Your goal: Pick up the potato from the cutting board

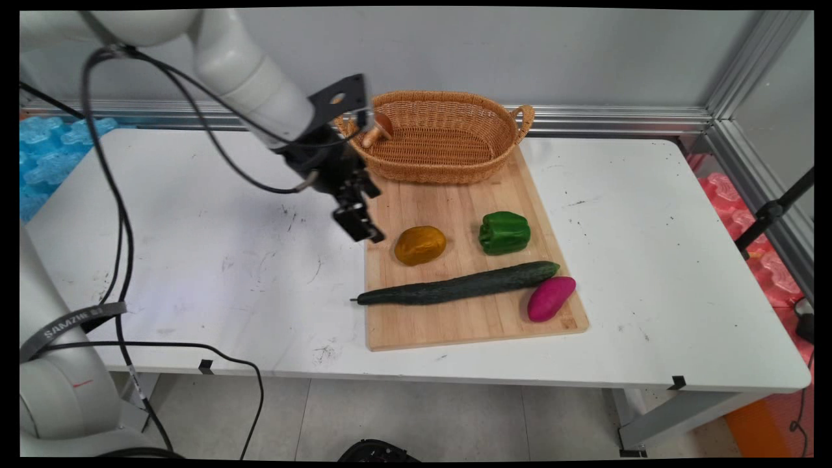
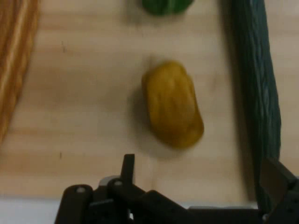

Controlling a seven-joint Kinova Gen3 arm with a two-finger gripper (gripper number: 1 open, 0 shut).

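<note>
Pincer [image 1: 361, 229] spread, empty, hovering over left edge of cutting board [image 1: 455, 325]. Yellow-brown lump [image 1: 420, 245] just at its 3 o'clock. Green pepper [image 1: 504, 232] further right; cucumber [image 1: 455, 286] at 5 o'clock, purple potato [image 1: 550, 298] beside its tip. Wicker basket [image 1: 442, 140] at board's 12 o'clock.

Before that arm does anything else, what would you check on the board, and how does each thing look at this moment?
1. Gripper open: ok, the fingers stand wide apart in the hand view and nothing is between them.
2. Nearest thing in view: ok, the yellow-brown vegetable lies just ahead of the gripper on the cutting board.
3. Room around it: ok, it touches neither the green pepper nor the cucumber.
4. Purple sweet potato: ok, at the cucumber's far end, away from the gripper.
5. Basket: ok, upright at the back of the board, a small brown item inside.
6. Gripper height above the board: ok, well clear of it.
</note>
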